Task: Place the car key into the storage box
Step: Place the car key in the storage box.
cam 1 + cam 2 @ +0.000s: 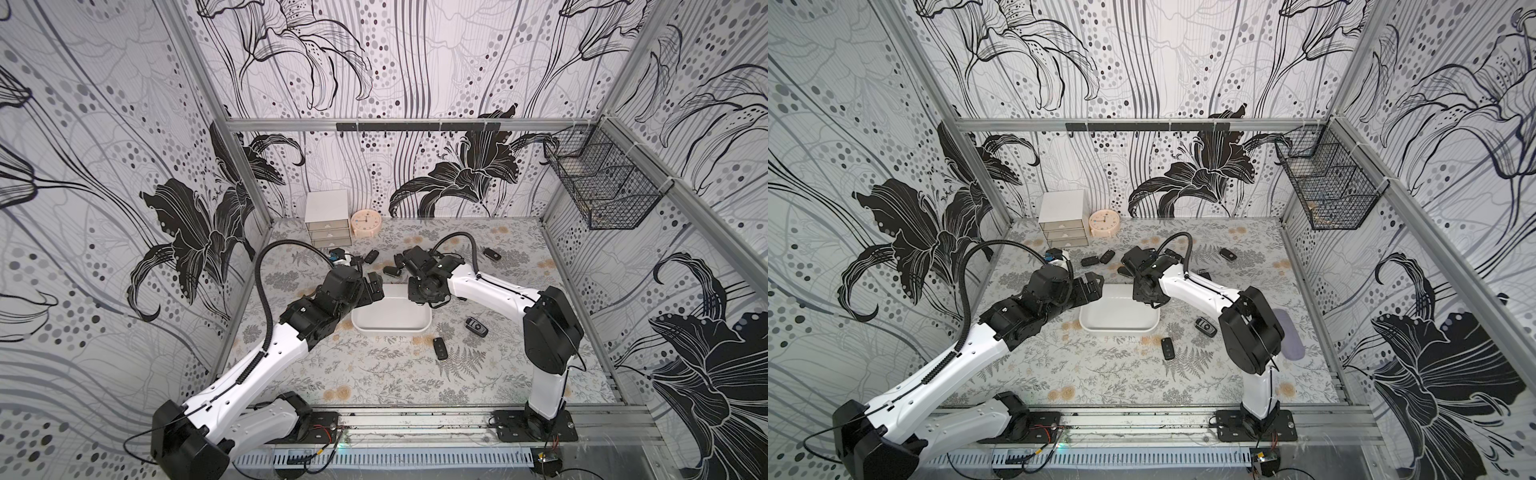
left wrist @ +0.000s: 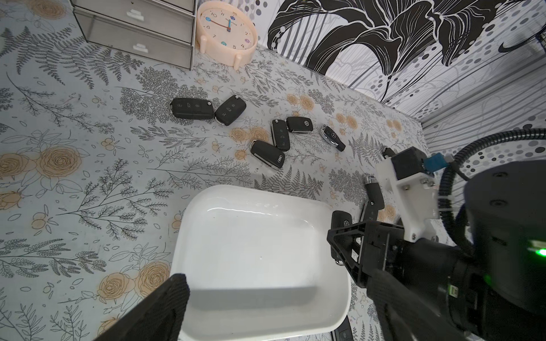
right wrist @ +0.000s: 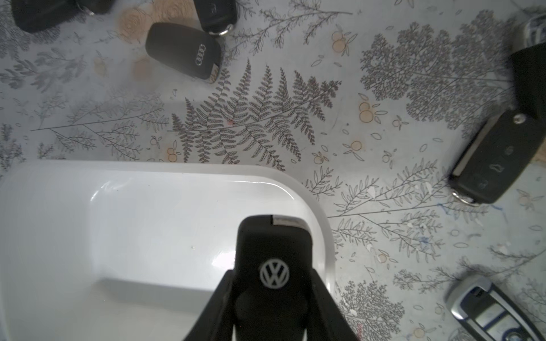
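In both top views the storage box (image 1: pixel 390 329) sits mid-table. The right hand (image 1: pixel 420 296) hangs over its far right corner, and what it carries is hidden beneath it. The left hand (image 1: pixel 375 288) hovers at the box's far left edge, jaws spread wide and holding nothing. The two hands are near each other across the box, so a sideways swing by either could knock them together.

In the left wrist view the car key (image 2: pixel 340 224) shows pinched in the right hand, above the box's right rim rather than over its middle. Judged from that, a release here might land the key on the rim. It could then tip out onto the table (image 2: pixel 88 147), where loose keys (image 2: pixel 192 108) lie beyond the box.

In the right wrist view the key is a smooth black plastic fob with a white VW badge and a silver strip at its outer end. It is clamped by its flanks between the two fingers (image 3: pixel 220 307), over the box's corner. With smooth sides and a grip low on the body, it could swivel or slip if jolted.
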`<state>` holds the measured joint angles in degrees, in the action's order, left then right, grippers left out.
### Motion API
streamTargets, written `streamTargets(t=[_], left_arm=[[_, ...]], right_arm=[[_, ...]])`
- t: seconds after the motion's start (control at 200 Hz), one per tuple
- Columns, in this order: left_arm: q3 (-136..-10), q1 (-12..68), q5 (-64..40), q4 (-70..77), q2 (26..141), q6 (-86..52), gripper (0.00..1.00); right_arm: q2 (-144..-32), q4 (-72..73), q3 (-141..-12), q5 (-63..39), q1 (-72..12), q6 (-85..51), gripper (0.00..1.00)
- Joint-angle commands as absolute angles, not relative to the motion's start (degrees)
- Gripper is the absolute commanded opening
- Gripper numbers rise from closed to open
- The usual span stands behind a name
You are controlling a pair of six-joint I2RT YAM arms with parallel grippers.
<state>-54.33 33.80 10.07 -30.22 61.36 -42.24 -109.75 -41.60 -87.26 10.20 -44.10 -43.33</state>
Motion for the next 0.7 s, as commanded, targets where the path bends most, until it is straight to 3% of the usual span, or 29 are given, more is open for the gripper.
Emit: streamTargets(t=[0.0, 0.696], left_arm=[[-53.15, 33.69, 11.38, -30.52, 59.89, -42.18, 0.99], [-52.78, 33.67, 11.47, -30.94, 60.34, -42.23, 0.99]], right_arm=[[-113.08, -43.26, -89.21, 11.53, -44.30, -44.95, 0.32], [-124.83, -47.73, -97.35, 13.21, -44.82, -44.82, 0.34]])
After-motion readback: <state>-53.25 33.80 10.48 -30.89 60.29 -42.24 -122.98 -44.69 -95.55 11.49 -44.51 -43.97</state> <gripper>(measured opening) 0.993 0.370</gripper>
